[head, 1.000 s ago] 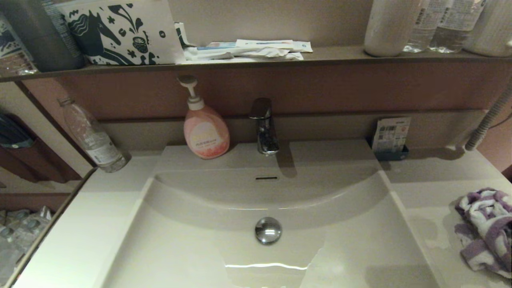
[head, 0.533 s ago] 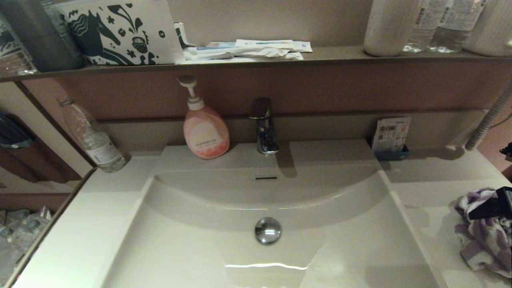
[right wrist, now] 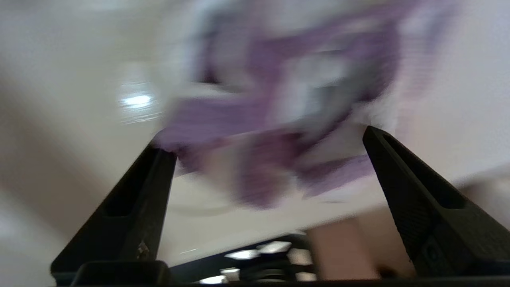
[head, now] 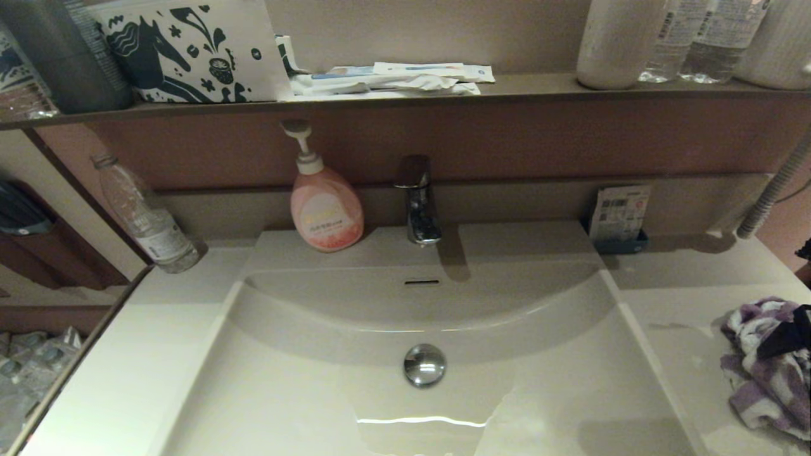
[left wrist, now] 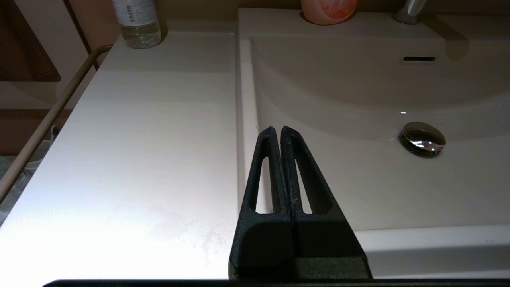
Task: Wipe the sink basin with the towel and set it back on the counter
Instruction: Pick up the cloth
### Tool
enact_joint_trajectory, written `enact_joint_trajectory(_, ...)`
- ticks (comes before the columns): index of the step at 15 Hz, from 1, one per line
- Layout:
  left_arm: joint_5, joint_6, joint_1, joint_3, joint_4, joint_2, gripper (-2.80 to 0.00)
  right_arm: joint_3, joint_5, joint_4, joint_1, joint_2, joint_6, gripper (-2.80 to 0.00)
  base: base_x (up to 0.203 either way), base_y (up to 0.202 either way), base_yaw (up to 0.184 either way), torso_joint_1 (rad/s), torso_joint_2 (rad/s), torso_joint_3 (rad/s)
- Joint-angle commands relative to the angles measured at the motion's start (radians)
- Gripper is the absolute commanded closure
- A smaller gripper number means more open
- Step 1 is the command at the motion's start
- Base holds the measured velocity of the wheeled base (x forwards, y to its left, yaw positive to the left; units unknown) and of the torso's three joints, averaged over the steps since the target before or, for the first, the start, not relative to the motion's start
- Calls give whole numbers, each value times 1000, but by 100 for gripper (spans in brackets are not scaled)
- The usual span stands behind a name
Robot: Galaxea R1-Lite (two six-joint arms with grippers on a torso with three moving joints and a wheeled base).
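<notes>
The cream-white sink basin (head: 304,392) fills the middle of the head view, with its chrome drain plug (head: 424,365) and slot overflow (head: 422,282). The purple-and-white striped towel (head: 757,370) lies crumpled on the counter (head: 678,285) at the far right. My right gripper (right wrist: 263,138) is open just above the towel (right wrist: 279,91), a finger on either side; one of its dark fingers (head: 787,334) shows over the cloth. My left gripper (left wrist: 278,128) is shut and empty, over the basin's left rim, outside the head view.
A pink soap pump bottle (head: 325,212) and the faucet (head: 418,202) stand behind the basin. A water bottle (head: 146,218) stands at the back left, a small card box (head: 619,215) at the back right. The dark shelf (head: 405,98) above carries bottles and packets.
The right gripper came in from the right edge over the towel; half a second ago its finger reached further in, now only its tip shows. The towel has not moved.
</notes>
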Motion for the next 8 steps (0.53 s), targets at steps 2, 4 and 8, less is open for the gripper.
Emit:
enact_joint_trajectory(2, 0, -1, 0, 0, 0, 2, 0, 4, -105, 5, -31, 28, -68, -280, 0, 0, 0, 0, 0, 0)
enact_joint_trajectory(4, 0, -1, 0, 0, -1, 2, 0, 10, -145, 4, -35, 39, -75, -280, 0, 0, 0, 0, 0, 0)
enact_joint_trajectory(8, 0, -1, 0, 0, -1, 2, 0, 1, -151, -20, -91, 54, -126, -280, 0, 0, 0, 0, 0, 0)
